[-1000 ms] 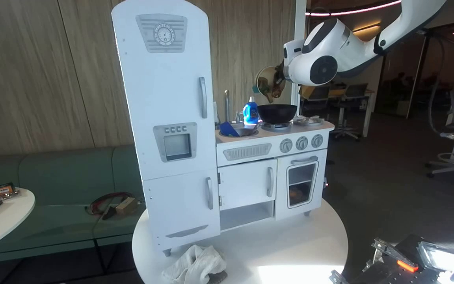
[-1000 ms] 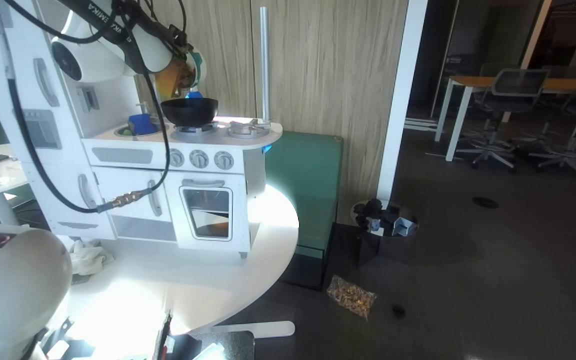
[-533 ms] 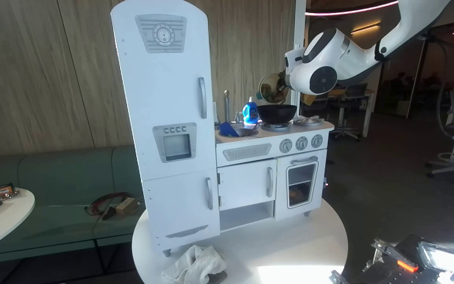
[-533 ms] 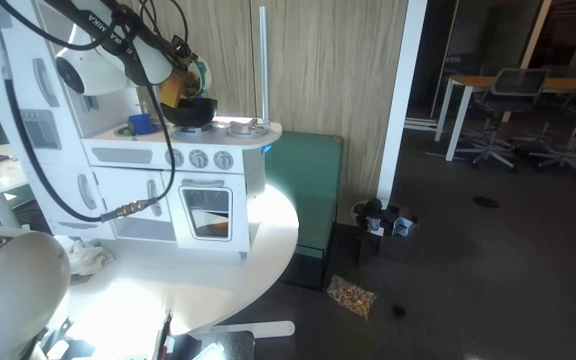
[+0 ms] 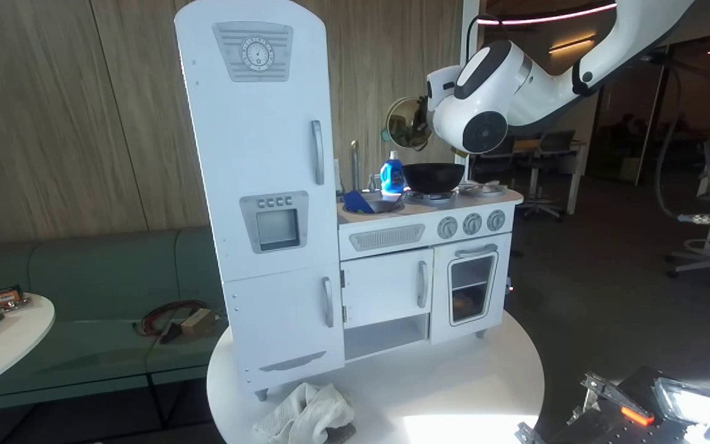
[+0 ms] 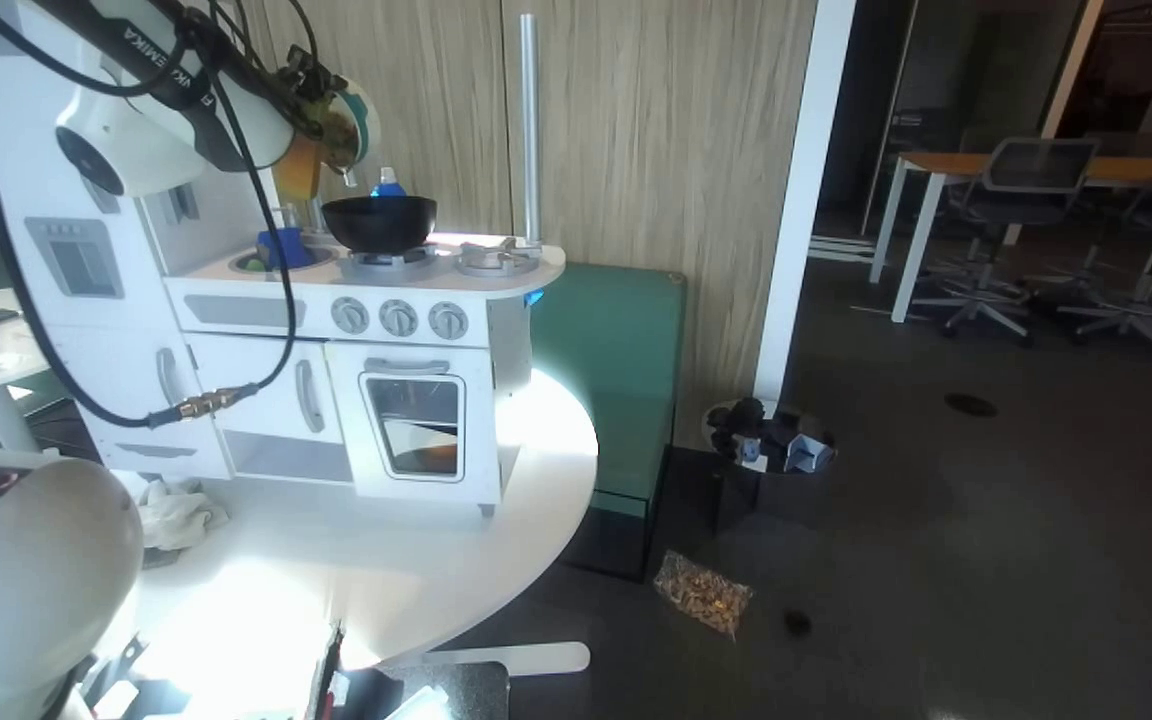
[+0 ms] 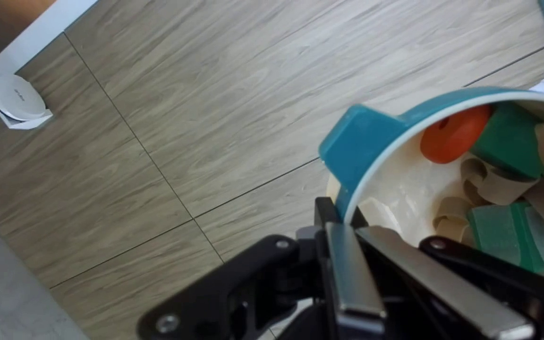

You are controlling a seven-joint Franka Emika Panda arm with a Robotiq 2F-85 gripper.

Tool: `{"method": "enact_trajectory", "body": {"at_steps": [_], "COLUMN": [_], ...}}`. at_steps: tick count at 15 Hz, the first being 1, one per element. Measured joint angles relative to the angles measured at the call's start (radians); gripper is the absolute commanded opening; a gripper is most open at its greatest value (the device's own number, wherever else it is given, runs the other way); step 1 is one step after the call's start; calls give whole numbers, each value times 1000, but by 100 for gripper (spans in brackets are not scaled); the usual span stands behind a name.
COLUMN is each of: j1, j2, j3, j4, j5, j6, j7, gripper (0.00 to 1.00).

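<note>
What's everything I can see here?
Bowl: one, teal and cream, held aloft
Pieces: several; red, green, beige; inside the bowl
Pan: one, black, on a burner
Bottle: one, blue, near the pan
Unclear item: one, blue, in the sink
Play kitchen: one, white, on a table
Cloth: one, white, same table
Bench: one, green, behind the kitchen
Bag: one, brownish, on the floor
Chairs: several, dark, background
Gripper: one, black and silver, on the bowl's rim
Arm: one, mostly white, bearing the gripper

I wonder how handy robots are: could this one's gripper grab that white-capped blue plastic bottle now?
Probably not: the black gripper is shut on a round teal-and-white bowl, so it isn't free for the bottle.
</note>
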Motion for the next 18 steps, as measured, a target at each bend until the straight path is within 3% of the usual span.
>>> {"method": "enact_trajectory", "body": {"at_steps": [8,13,18], "j1": [-9,-43,-40], "j2": [-5,-5,-5], "j3": [0,-22,-11], "j4": [-57,-102,-112], "j5": [0,0,0], "j6": [-127,-147,-225], "j7": [3,-28,16], "gripper": [1,1,2]}}
